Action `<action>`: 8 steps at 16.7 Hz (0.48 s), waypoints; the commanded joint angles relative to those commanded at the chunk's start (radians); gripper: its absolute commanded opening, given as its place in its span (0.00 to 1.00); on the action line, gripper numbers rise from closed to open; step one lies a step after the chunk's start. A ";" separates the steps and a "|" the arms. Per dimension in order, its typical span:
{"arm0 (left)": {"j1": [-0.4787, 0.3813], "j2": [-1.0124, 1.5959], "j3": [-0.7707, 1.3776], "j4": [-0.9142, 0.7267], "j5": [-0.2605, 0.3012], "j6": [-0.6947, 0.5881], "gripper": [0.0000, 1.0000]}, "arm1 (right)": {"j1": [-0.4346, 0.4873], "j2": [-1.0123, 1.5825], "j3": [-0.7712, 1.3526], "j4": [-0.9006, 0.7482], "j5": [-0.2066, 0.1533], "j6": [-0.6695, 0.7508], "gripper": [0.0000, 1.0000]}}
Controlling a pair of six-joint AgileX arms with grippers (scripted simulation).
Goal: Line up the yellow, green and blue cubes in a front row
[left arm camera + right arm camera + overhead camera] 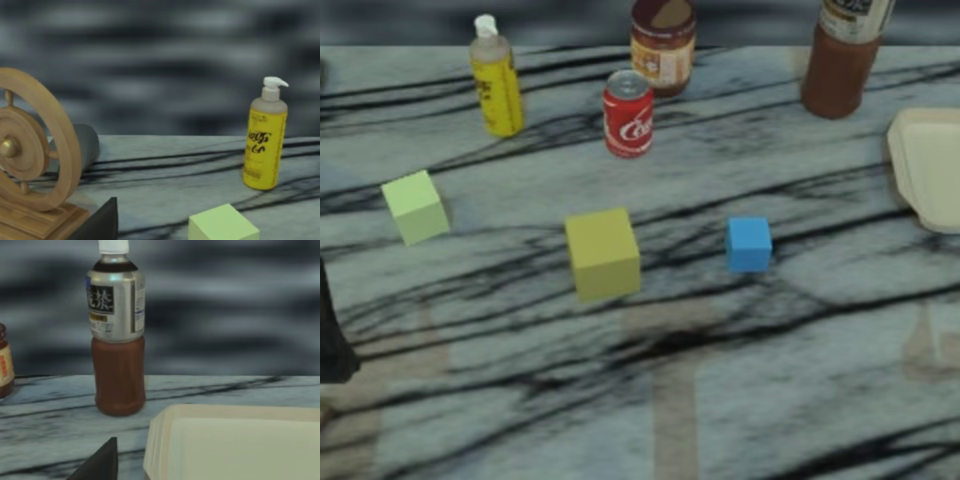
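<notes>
Three cubes rest on the marble table [800, 380], apart from one another. The mustard yellow cube [603, 253] is in the middle. The pale green cube [416, 207] lies towards the left and also shows low in the left wrist view [223, 226]. The small blue cube [748, 244] is right of the yellow one. My left arm [332, 345] is a dark shape at the left edge, well in front of the green cube and not touching it. A dark part of my left gripper [102, 222] shows beside the green cube. My right gripper [100, 464] shows only as a dark tip; that arm is outside the top view.
Along the back stand a yellow bottle with a white cap [497, 80], a red cola can [628, 113], a jar [662, 40] and a brown tea bottle [845, 55]. A cream tray [930, 170] lies at the right edge. A wooden wheel ornament [25, 165] stands near the left arm.
</notes>
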State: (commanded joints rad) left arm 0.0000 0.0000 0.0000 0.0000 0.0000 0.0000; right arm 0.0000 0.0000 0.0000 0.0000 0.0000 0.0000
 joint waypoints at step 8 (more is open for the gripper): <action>0.000 0.000 0.000 0.000 0.000 0.000 1.00 | 0.059 0.210 0.212 -0.138 -0.005 0.052 1.00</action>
State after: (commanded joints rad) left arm 0.0000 0.0000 0.0000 0.0000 0.0000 0.0000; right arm 0.0590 0.2102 0.2116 -0.1381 -0.0053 0.0517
